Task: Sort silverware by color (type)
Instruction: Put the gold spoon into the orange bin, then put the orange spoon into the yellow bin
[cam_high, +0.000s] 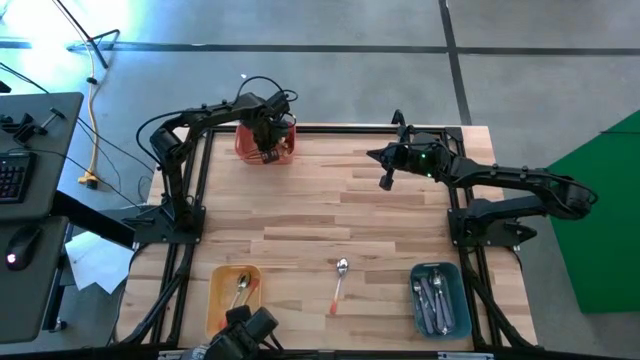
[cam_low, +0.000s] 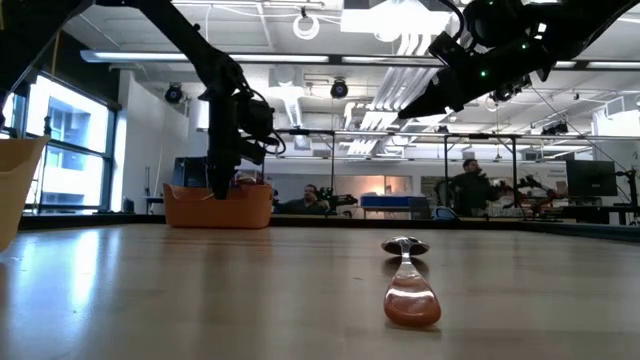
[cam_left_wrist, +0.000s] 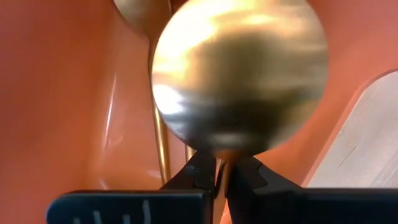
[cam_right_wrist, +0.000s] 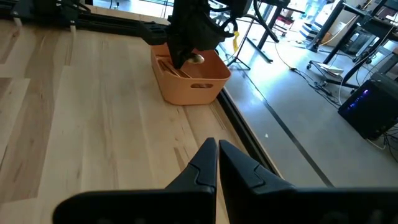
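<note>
Table (cam_high: 300, 215): one orange-handled spoon (cam_high: 339, 283), three bins.

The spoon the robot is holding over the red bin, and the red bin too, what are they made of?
The gold spoon looks like polished metal: its bowl shines and mirrors blurry light. It could be gold-coloured plating; the pictures can't say. The left gripper pinches its handle. The red bin looks like smooth moulded plastic, with an even colour and soft glossy streaks.

Bins: three — red bin (cam_high: 266, 143), yellow bin (cam_high: 219, 300), teal bin (cam_high: 455, 300)
Loose spoon on table (cam_high: 300, 210): one, orange-handled spoon (cam_high: 339, 284)
Spoons inside bins: uncountable
</note>
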